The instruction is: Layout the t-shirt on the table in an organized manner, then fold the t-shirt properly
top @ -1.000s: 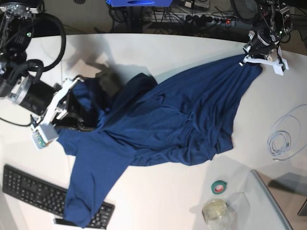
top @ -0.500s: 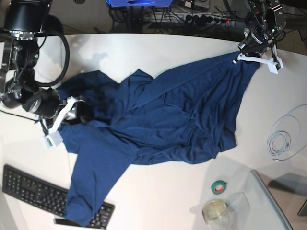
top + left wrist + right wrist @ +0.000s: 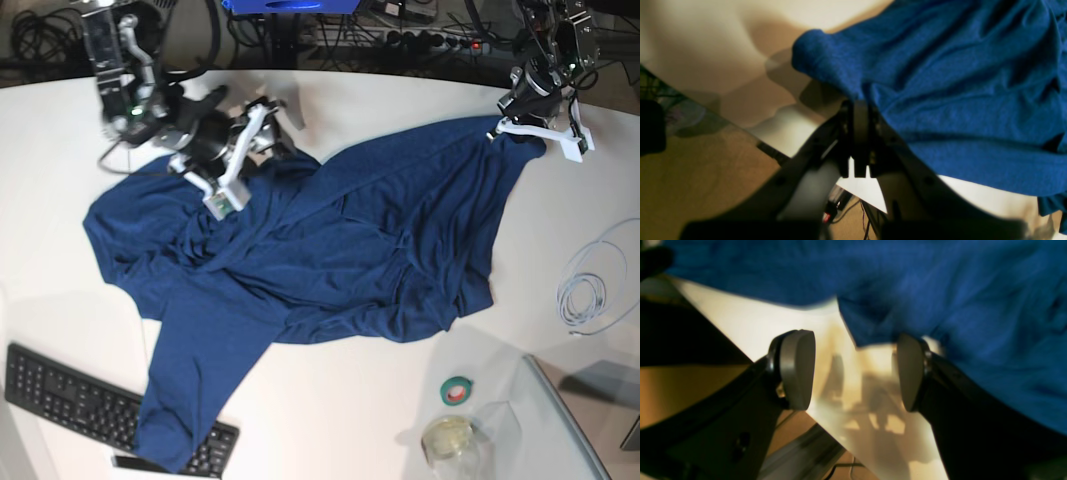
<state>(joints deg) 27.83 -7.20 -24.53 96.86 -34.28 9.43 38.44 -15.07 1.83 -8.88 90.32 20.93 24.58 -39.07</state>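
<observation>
lying crumpled across the middle of the table point(image 3: 330, 420), the t-shirt point(image 3: 330, 250), its lower end draping over the keyboard point(image 3: 70, 400) at lower left. pinching the shirt's upper-right corner, the left gripper point(image 3: 520, 125), pads pressed together on the cloth near the table's far edge. hovering at upper left over a bunched fold, the right gripper point(image 3: 245, 150), jaws spread apart and grasping nothing, its pads point(image 3: 796, 370) standing wide with bare tabletop between. sitting at right, a coiled white cable point(image 3: 585, 290); at lower right, a green tape roll point(image 3: 458, 390) and a glass jar point(image 3: 450, 440).
</observation>
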